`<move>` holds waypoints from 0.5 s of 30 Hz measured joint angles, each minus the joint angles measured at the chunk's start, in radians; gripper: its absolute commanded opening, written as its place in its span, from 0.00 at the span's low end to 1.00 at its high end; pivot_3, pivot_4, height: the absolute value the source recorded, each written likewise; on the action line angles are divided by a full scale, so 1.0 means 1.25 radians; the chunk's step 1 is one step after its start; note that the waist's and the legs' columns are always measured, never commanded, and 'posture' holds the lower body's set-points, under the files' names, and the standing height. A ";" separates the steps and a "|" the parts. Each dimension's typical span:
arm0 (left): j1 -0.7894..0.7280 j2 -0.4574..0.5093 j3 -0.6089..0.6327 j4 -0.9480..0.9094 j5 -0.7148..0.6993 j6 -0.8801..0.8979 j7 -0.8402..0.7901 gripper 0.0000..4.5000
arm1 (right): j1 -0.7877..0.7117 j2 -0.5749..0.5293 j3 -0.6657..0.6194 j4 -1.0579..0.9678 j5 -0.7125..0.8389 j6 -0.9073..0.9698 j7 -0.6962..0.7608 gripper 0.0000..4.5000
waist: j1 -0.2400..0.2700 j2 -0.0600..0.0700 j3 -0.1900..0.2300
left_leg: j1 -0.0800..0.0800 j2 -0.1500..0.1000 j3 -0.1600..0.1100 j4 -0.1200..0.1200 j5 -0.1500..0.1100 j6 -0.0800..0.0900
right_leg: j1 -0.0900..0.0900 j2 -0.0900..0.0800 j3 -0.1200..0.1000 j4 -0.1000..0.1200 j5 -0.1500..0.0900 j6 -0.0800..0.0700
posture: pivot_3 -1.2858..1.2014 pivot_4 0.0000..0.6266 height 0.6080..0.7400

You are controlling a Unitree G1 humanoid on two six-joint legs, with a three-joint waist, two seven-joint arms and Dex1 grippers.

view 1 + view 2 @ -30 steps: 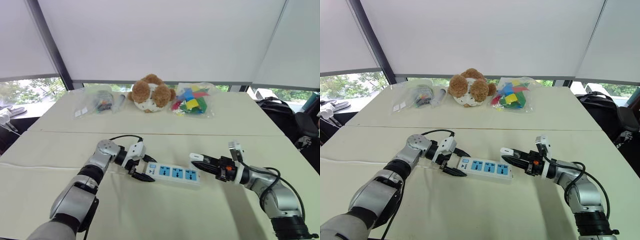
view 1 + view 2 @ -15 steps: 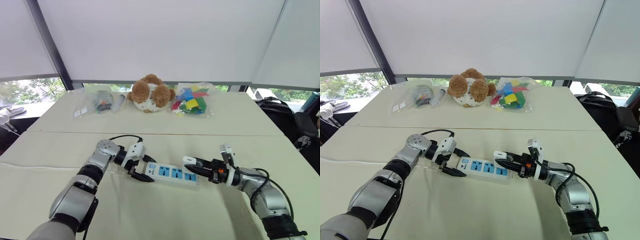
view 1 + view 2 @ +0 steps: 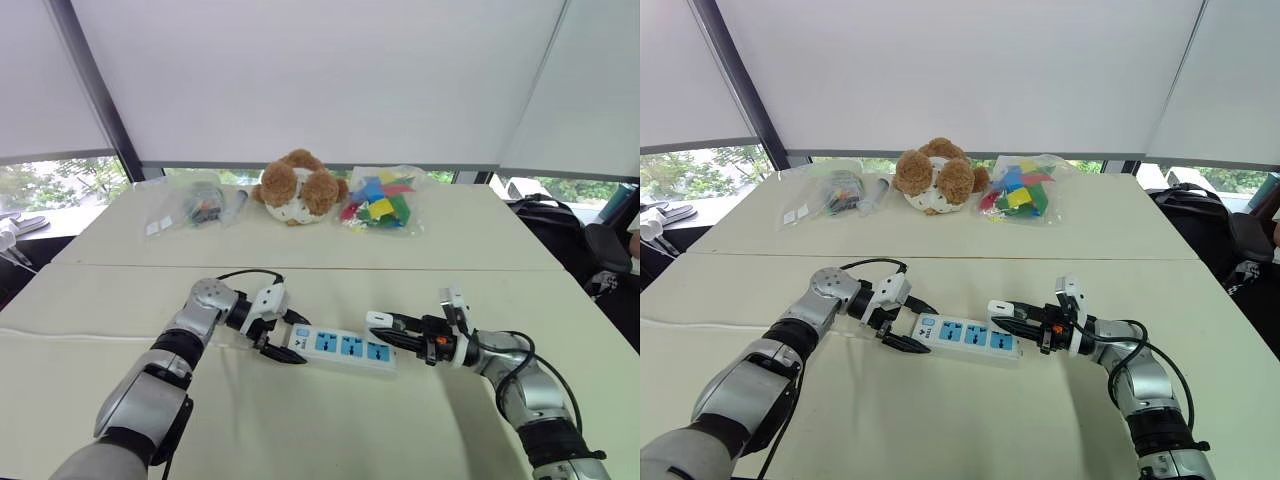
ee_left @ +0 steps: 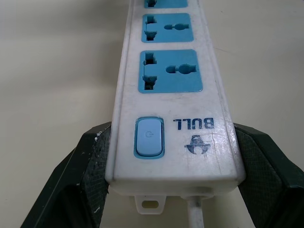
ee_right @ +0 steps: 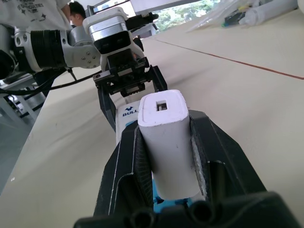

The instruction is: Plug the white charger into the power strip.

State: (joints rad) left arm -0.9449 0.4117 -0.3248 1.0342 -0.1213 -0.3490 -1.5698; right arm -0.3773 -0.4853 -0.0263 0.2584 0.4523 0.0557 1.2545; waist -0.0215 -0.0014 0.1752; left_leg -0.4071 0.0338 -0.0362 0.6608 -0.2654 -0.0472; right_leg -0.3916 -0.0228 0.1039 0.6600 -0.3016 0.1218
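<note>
1. Here the power strip (image 3: 343, 347) lies flat on the near table (image 3: 300, 420), its three blue socket faces up, running from left to right between the two arms.
2. The left gripper (image 3: 280, 340) is clamped on the strip's button end, one black finger (image 4: 90, 171) pressed against each long side, just by the blue button (image 4: 149, 137) and the cable outlet.
3. The right gripper (image 3: 388, 330) holds the white charger (image 5: 168, 142) tight between its two fingers, the charger's body standing upright across them and its end with a small square port facing up.
4. The charger (image 3: 378, 320) sits just above the strip's right end, over or beside the last socket; whether it touches the strip I cannot tell, and its prongs are hidden.
5. On the far table (image 3: 480, 235) rest a brown plush bear (image 3: 297, 186), a clear bag of coloured pieces (image 3: 382, 200) to its right and clear bags of small items (image 3: 195, 203) to its left, all well apart from the strip.
</note>
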 measured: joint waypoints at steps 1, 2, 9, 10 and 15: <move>0.000 0.001 -0.002 -0.003 0.000 0.003 0.000 0.67 | 0.000 0.000 0.002 0.007 0.000 -0.014 0.005 0.16 | 0.000 0.000 0.000 | 0.000 0.000 0.000 0.000 0.000 0.000 | 0.000 0.000 0.000 0.000 0.000 0.000 | 0.52 0.24 0.99; 0.000 0.002 -0.003 -0.005 -0.001 0.007 0.000 0.67 | 0.000 0.000 0.004 0.013 0.000 -0.023 0.008 0.16 | 0.000 0.000 0.000 | 0.000 0.000 0.000 0.000 0.000 0.000 | 0.000 0.000 0.000 0.001 0.000 0.000 | 0.52 0.24 0.99; 0.009 0.012 -0.015 -0.022 -0.010 0.009 0.000 0.67 | 0.007 0.002 0.017 0.051 -0.004 -0.058 0.030 0.16 | 0.000 -0.003 -0.001 | 0.001 0.001 0.000 0.001 0.000 0.000 | 0.000 0.001 0.001 0.001 0.000 0.000 | 0.52 0.24 0.99; 0.009 0.013 -0.016 -0.022 -0.010 0.009 0.000 0.67 | 0.007 0.002 0.018 0.053 -0.004 -0.061 0.032 0.16 | 0.001 -0.003 -0.001 | 0.001 0.001 0.000 0.001 0.000 0.000 | 0.001 0.002 0.001 0.002 0.000 0.000 | 0.52 0.24 0.99; 0.010 0.014 -0.016 -0.023 -0.011 0.010 -0.001 0.67 | 0.005 0.002 0.024 0.062 -0.005 -0.076 0.034 0.16 | 0.001 -0.003 -0.001 | 0.001 0.001 0.000 0.001 0.000 0.000 | 0.001 0.002 0.001 0.002 0.000 0.000 | 0.52 0.24 0.99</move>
State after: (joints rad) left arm -0.9318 0.4290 -0.3443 1.0056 -0.1353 -0.3366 -1.5705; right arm -0.3704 -0.4827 0.0036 0.3360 0.4464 -0.0393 1.2967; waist -0.0207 -0.0056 0.1744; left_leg -0.4056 0.0355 -0.0366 0.6621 -0.2654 -0.0472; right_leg -0.3909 -0.0200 0.1052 0.6625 -0.3018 0.1214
